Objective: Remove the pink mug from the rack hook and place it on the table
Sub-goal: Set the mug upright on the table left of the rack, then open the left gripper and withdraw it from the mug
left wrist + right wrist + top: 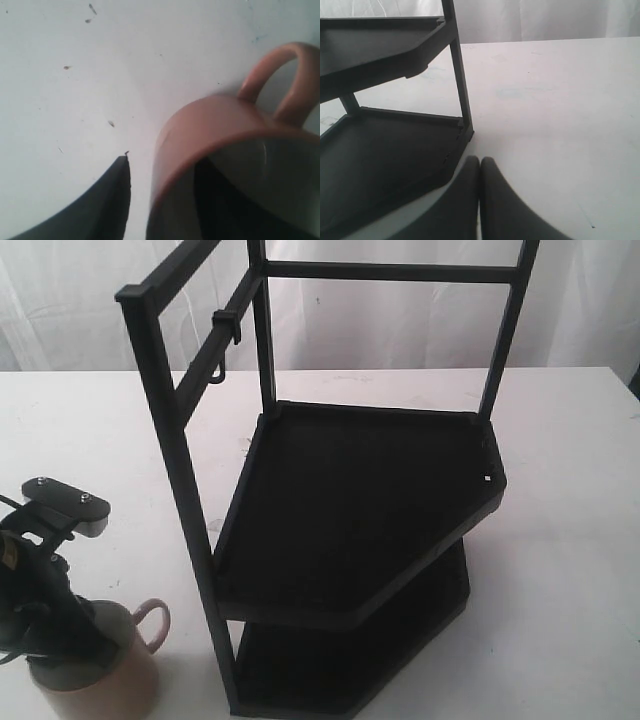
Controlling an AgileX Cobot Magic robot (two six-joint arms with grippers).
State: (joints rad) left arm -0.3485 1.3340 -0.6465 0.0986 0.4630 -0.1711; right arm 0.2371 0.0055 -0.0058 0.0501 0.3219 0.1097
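Observation:
The pink mug (100, 672) stands upright on the white table (560, 570) at the front left, its handle (152, 624) turned toward the rack (360, 500). My left gripper (55, 635) sits over its rim. In the left wrist view the left gripper (162, 167) straddles the wall of the mug (210, 125): one finger (112, 200) is outside, the other reaches inside, and a white gap shows beside the wall, so it is open. The hook (222, 362) hangs empty from a rack bar. My right gripper (480, 162) is shut and empty, low over the table.
The rack's black post (185, 500) rises just right of the mug. In the right wrist view the rack's lower tray (385, 165) and a corner post (462, 95) lie close to the right gripper. White curtains hang behind the table.

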